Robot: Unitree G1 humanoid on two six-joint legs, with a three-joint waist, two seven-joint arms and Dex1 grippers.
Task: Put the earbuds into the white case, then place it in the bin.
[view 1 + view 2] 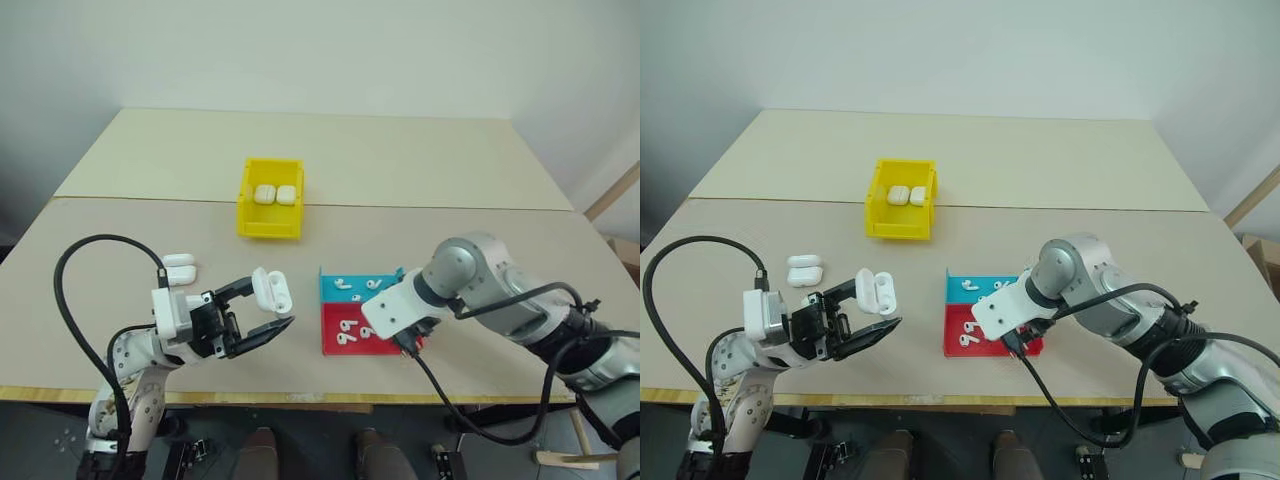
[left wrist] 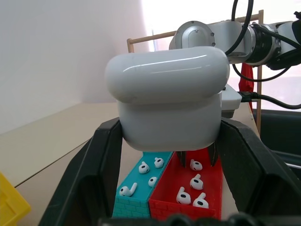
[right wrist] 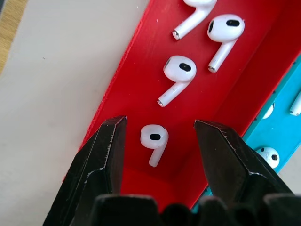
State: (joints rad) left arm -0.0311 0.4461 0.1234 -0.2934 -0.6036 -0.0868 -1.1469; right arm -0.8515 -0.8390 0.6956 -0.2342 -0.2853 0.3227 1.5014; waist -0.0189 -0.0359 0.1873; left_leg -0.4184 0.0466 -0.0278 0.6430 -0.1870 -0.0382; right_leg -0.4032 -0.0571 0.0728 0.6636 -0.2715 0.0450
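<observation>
Glossy white plastic sits clamped between the left gripper's (image 1: 262,311) two black fingers: the white case (image 2: 167,96), lid hinged up, is held above the tabletop with a finger pressed against each of its sides. Past those fingers lie the shallow blue tray (image 2: 137,195) and the shallow red tray (image 2: 188,207), side by side and touching, each with earbuds lying loose in it. The right gripper (image 3: 159,141) points down into the red tray with its fingers spread apart and gripping nothing; one earbud (image 3: 154,141) lies on the tray floor between the two fingertips, touching neither, and three more earbuds lie further along the same tray. The yellow bin (image 1: 270,199) stands on the beige table (image 1: 420,160) well beyond both grippers, with two closed white cases inside it. One spare white case rests on the table close beside the left gripper's wrist.
</observation>
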